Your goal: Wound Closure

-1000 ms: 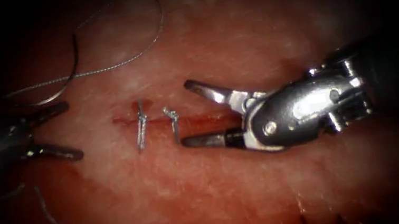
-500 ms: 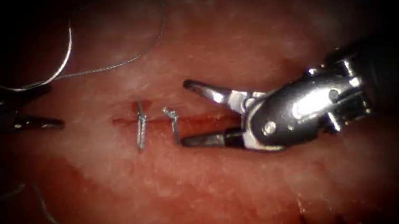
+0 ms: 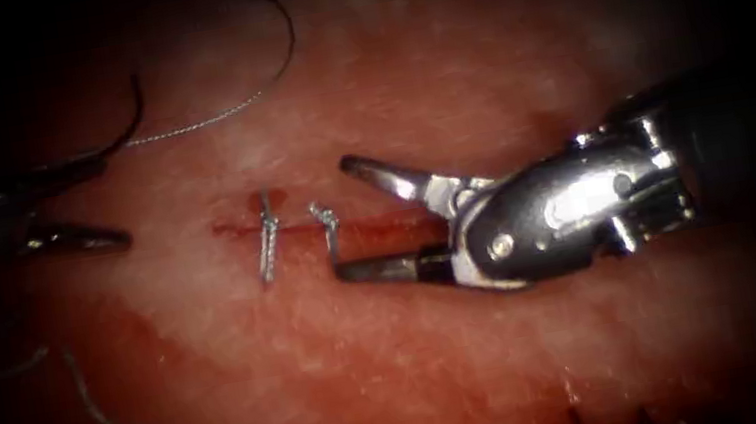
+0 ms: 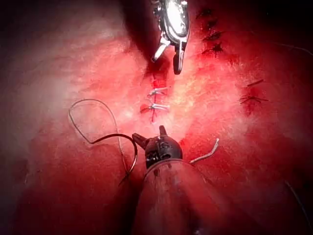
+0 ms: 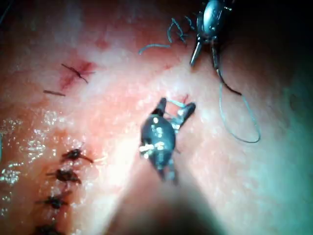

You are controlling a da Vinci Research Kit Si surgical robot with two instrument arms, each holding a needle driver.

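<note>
The right tool (image 3: 344,217) is seen with its jaws spread wide and nothing held between them; one jaw lies above the cut (image 3: 371,228) and the other below it, the lower tip just beside the nearer of two tied stitches (image 3: 328,230). The left tool (image 3: 93,201), well to the left of the cut's end, is seen with jaws parted; the needle (image 4: 128,147) is caught at one jaw near its end, off the tissue (image 3: 421,357), though a firm grip cannot be told. The thread (image 3: 211,117) is looped above the cut
</note>
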